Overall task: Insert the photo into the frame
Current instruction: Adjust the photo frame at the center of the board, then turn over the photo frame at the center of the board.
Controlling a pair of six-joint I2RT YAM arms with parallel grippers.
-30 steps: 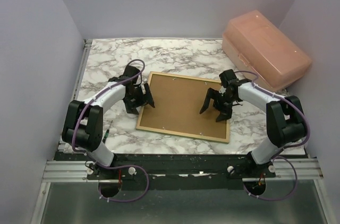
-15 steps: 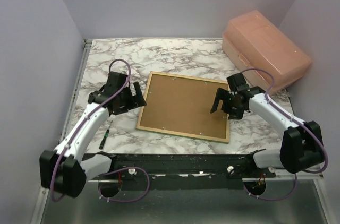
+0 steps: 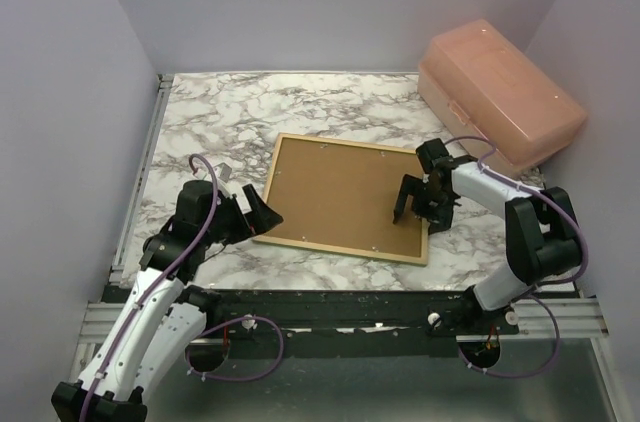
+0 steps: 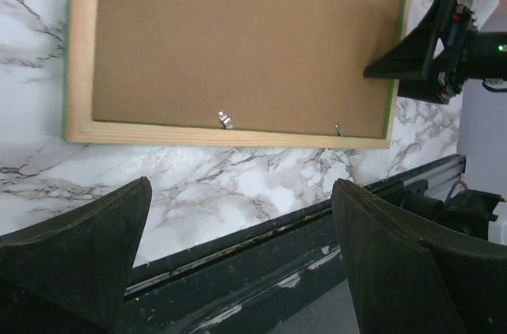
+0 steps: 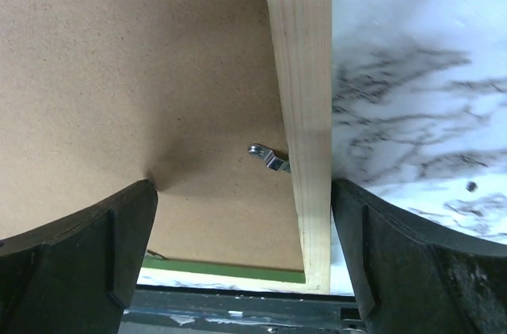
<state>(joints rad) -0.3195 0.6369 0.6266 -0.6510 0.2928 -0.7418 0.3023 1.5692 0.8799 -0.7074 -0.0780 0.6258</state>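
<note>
While the frame (image 3: pixel 355 144) lies pale-side up with backing board (image 3: pixel 340 192) seated, right gripper (image 3: pixel 418 210) spreads jaws astride 1 rail; left gripper (image 3: pixel 262 214) gapes near a corner.

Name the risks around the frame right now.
The right gripper, open, straddles a rail of the frame beside a metal tab; closing or sliding there could bend the tab or shove the frame. The left gripper hangs open off the near left corner, so nothing braces the frame against sliding on the marble table.
</note>
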